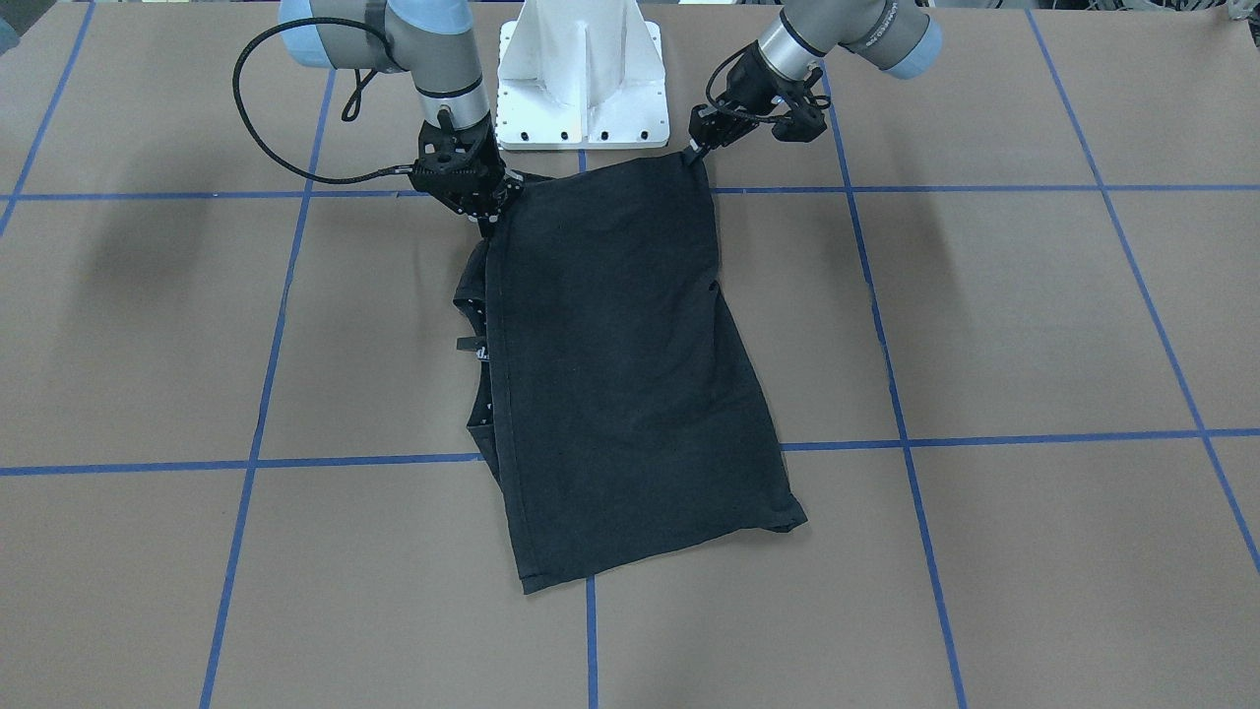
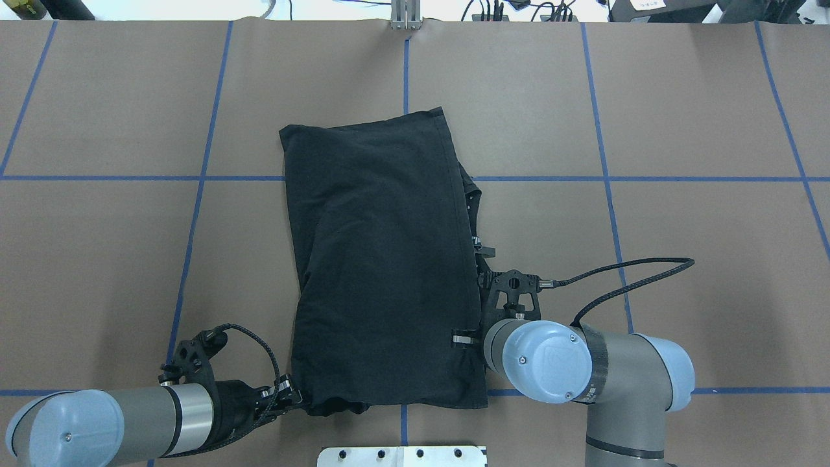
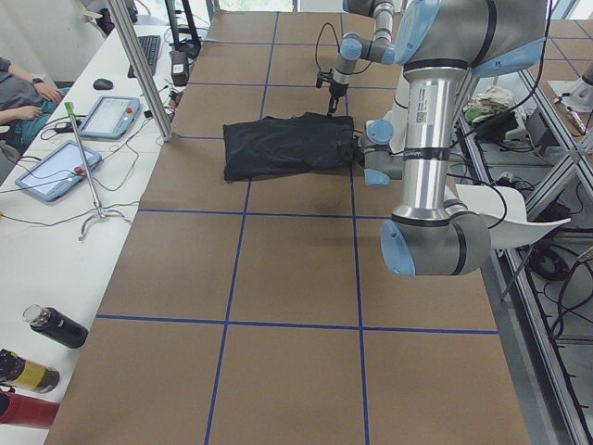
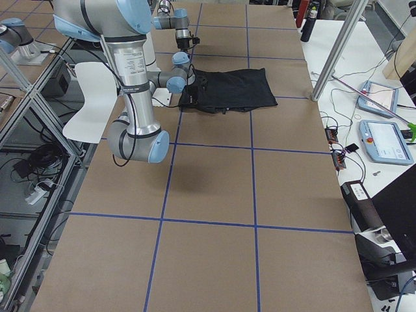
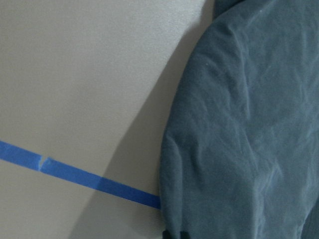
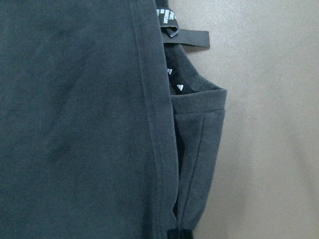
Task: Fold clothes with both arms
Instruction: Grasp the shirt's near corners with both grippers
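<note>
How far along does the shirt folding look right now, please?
Done: the T-shirt lies folded in half, one side brought over the other. In hand: the left gripper and right gripper sit at its near corners, grip unclear. Left: probably another fold to make it compact.

**Place:** robotics lab, your test cell.

- Table (image 1: 984,315): wide, papered in brown, ruled into squares with blue tape (image 1: 1034,436).
- Two industrial arms, the left arm (image 3: 426,139) and the right arm (image 4: 133,78), beside a white pedestal (image 1: 581,69) with a bolted plate, top centre of the front view.
- Metal posts (image 3: 139,65), upper left of the left view.
- Your bench (image 3: 56,232), along that view's left edge: two pendants (image 3: 111,116) with red buttons, a keyboard (image 3: 148,51), a mouse (image 3: 103,84), and bottles (image 3: 51,326) at lower left.
- Person (image 3: 23,93) seated at the bench, upper left.
- Cables (image 2: 519,10) and plugs, top edge of the overhead view.
</note>
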